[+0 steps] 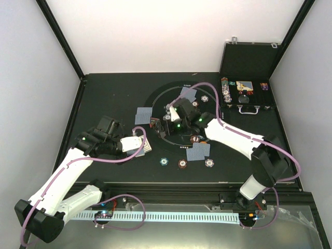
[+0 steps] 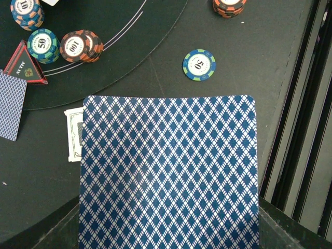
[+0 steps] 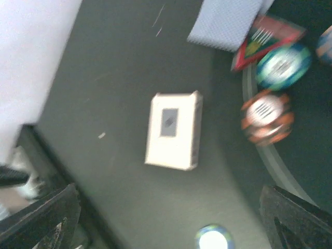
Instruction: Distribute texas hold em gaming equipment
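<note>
My left gripper [image 1: 134,145] is shut on playing cards [image 2: 168,171] with blue patterned backs; the top card covers the lower middle of the left wrist view, with the fingers showing on both sides. A white card box [image 2: 74,134] lies under it. My right gripper [image 1: 165,123] hangs open and empty over the left part of the round mat [image 1: 171,93]; its view is blurred and shows the white box [image 3: 174,129], a red triangle [image 3: 264,39], a card [image 3: 225,21] and chips [image 3: 265,116]. Face-down cards lie on the mat [image 1: 144,114], [image 1: 189,93], [image 1: 198,151]. Chips [image 1: 182,163] sit along its near edge.
An open black case [image 1: 244,96] with chips stands at the back right. A blue-green 50 chip [image 2: 198,65] lies just ahead of the held cards. Chip stacks [image 2: 80,46] and the red triangle [image 2: 23,65] sit at the mat's left edge. The table's rail [image 2: 301,129] runs along the front edge.
</note>
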### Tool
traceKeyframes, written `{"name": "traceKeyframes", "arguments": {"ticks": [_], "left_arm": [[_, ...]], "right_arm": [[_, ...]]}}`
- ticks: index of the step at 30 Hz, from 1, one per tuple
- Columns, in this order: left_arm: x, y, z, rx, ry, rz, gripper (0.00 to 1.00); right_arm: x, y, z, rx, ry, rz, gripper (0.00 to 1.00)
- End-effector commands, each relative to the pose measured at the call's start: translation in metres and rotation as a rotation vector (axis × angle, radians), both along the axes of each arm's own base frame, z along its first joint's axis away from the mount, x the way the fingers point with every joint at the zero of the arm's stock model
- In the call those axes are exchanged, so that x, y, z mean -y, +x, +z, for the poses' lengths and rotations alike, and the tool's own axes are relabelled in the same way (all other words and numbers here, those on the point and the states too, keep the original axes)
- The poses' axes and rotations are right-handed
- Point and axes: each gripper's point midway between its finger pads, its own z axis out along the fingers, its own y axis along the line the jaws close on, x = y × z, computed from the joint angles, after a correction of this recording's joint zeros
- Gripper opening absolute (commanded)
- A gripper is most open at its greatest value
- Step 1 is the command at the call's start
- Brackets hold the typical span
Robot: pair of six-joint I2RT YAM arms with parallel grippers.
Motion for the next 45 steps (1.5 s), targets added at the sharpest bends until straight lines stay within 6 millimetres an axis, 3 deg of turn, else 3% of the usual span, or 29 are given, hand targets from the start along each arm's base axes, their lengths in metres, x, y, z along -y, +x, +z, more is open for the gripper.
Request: {"name": "traceKeyframes", "arguments": {"ticks": [1,6,14,21,26,35,45], "left_arm": [[0.009,0.007,0.022,0.049,-0.066,-0.002,0.07],[0.009,0.007,0.021,0.053,-0.066,-0.003,0.07],[0.01,0.007,0.019,0.041,-0.067,-0.001,0.07],[0.01,0.008,0.02,0.044,-0.066,-0.002,0.07],[0.011,0.008,0.019,0.038,-0.07,-0.001,0.06],[0.009,0.006,0.02,0.04,-0.068,-0.002,0.07],[0.01,0.005,0.02,0.036,-0.072,-0.004,0.07]], "right_arm": [[-0.046,-0.06,0.013,-0.301,0.332,0.136,0.97],[-0.062,-0.09,0.015,-0.376,0.427,0.209,0.96],[-0.074,-0.106,0.009,-0.46,0.509,0.264,0.93],[-0.08,-0.113,0.004,-0.488,0.515,0.279,0.91],[-0.097,-0.117,0.005,-0.511,0.54,0.306,0.89],[-0.115,-0.109,-0.003,-0.553,0.575,0.305,0.76],[-0.114,-0.105,-0.021,-0.598,0.571,0.283,0.69]]}}
